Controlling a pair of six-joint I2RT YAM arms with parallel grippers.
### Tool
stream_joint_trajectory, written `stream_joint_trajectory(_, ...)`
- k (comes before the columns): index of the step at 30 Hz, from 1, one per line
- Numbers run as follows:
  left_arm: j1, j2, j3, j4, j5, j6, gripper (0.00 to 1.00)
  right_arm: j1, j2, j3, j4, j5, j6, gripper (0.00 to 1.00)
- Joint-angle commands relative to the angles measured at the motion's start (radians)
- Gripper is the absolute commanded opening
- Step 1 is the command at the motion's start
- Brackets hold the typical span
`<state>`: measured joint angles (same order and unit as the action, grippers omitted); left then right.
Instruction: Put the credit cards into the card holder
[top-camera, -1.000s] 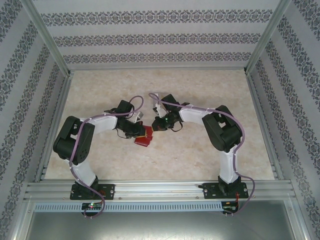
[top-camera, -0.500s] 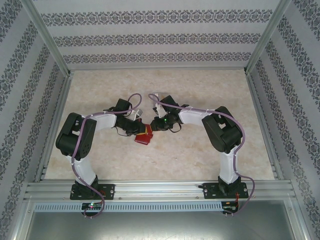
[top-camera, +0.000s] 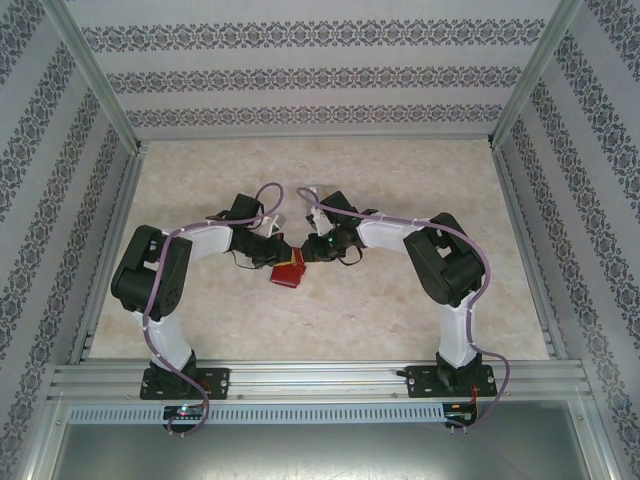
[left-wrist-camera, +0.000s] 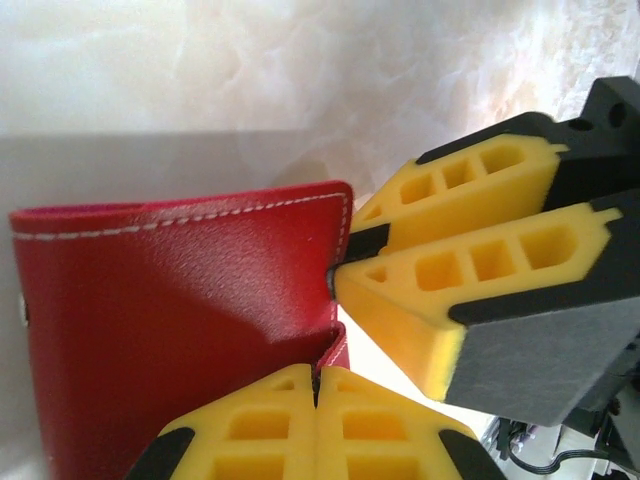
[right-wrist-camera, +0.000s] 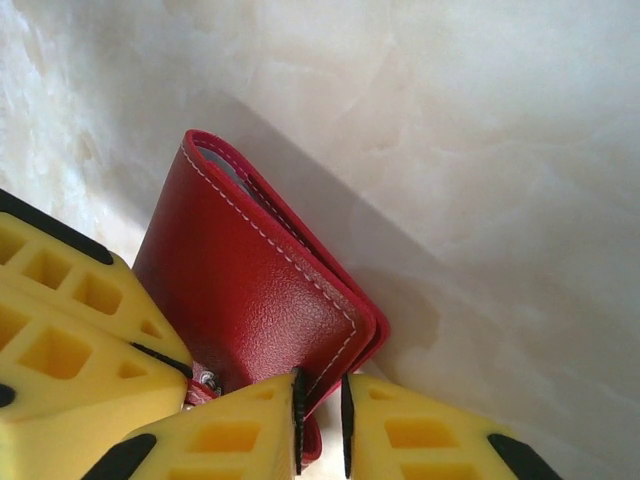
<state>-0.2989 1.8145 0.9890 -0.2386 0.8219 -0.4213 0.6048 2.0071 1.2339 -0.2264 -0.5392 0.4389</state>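
Note:
The red card holder (top-camera: 288, 272) is held above the middle of the table, between the two grippers. My left gripper (top-camera: 277, 258) is shut, and in the left wrist view a stitched edge of the card holder (left-wrist-camera: 170, 330) runs into the seam between its pads (left-wrist-camera: 318, 385). My right gripper (top-camera: 309, 251) comes in from the right. Its jaws (right-wrist-camera: 320, 425) stand a narrow gap apart around the corner of the card holder (right-wrist-camera: 250, 290); one pad touches the leather and the other is clear of it. Its yellow fingers (left-wrist-camera: 470, 260) meet the cover's edge. The credit cards are out of view.
A pale marble tabletop (top-camera: 400, 310) lies under both arms. Patterned walls on an aluminium frame (top-camera: 520, 230) close in the left, right and far sides. A metal rail (top-camera: 320, 378) runs along the near edge by the arm bases.
The left arm's wrist has shifted slightly toward the far side. The card holder has stayed almost in place between the two grippers.

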Motion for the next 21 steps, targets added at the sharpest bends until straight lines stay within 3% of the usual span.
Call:
stream_joint_trajectory(1,0.009,0.007,0.031,-0.014,-0.002,0.039,0.00,0.007,-0.011,-0.017,0.001,-0.001,-0.004,0.21)
stream_joint_trajectory(10,0.010,0.031,0.038,-0.039,-0.042,0.051,0.00,0.001,-0.017,-0.022,0.005,-0.001,0.000,0.21)
stream_joint_trajectory(14,0.009,0.032,0.043,-0.075,-0.142,0.057,0.00,-0.002,-0.023,-0.027,0.007,0.002,0.000,0.22)
stream_joint_trajectory(21,0.010,0.033,0.033,-0.064,-0.116,0.050,0.00,-0.008,-0.018,-0.029,0.007,-0.007,0.000,0.22)
